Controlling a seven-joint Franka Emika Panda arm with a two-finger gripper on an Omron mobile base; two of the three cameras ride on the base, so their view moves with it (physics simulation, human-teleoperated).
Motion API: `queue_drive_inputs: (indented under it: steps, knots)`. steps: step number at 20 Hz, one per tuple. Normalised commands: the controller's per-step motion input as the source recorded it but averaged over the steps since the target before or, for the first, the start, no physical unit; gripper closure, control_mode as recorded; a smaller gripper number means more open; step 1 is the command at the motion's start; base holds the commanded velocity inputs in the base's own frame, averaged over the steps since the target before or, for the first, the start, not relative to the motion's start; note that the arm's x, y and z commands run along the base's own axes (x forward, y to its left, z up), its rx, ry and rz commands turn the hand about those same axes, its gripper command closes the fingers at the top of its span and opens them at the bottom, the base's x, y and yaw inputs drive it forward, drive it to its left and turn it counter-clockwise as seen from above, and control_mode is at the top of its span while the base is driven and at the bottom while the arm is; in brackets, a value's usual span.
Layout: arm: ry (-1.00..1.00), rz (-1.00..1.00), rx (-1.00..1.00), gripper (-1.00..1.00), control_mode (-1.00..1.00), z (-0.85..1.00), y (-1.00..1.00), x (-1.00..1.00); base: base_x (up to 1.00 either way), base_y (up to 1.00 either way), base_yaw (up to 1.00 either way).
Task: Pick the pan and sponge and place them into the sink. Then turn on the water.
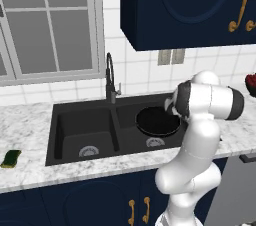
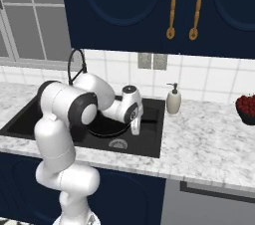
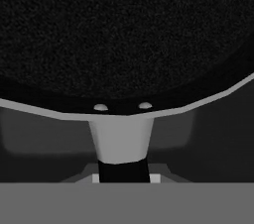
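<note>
At the far left of the left base view, the sponge (image 1: 10, 158) lay flat on the marbled worktop (image 1: 30, 115), near its front edge and well apart from everything else, green with a yellow layer showing. To its right sat the sink (image 1: 75, 112), matte black, its left basin bare with a silver drain (image 1: 88, 151) in the floor. Behind the central ridge stood the faucet (image 1: 110, 80), slim and black with an arched neck; no water ran from it.

Further right, the pan (image 1: 158, 120) was over the right basin, its round dark inside facing up and tilted a little, with the second drain (image 1: 155, 142) visible below its near rim. Whether it rested on the basin floor or hung above it could not be told. The arm reached down beside it, and in the right base view the tool (image 2: 135, 128) pointed into the basin at the pan's right edge. In the hand view the tool was clamped on the pan's handle (image 3: 121, 139), a pale stub running up to the rim.

Right of the sink, a soap dispenser (image 2: 173, 99) stood upright on the worktop by the wall, and a bowl of red fruit (image 2: 246, 107) sat at the far right.
</note>
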Motion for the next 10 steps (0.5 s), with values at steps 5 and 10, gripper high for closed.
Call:
queue_drive_inputs:
  steps: [5,10]
  knots:
    - [0.0,0.0,0.0,1.0,-1.0,-0.37,0.33,0.22,0.0,0.0,0.0]
    - [0.0,0.0,0.02,1.0,-1.0,-0.46,0.02,0.27,0.0,0.0,0.0]
